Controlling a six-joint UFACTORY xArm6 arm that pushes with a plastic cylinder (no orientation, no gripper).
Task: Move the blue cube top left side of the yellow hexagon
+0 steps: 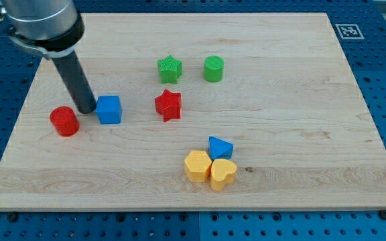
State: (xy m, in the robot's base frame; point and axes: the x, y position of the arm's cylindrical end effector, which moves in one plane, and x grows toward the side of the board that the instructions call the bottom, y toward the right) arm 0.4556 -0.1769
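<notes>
Standing at nine o'clock of the blue cube [109, 109], just beside or touching it, my tip [86, 110] has no fingers to open or shut. From the cube, the yellow hexagon [197, 165] lies towards four o'clock, so pushing rightward and downward suits.
</notes>
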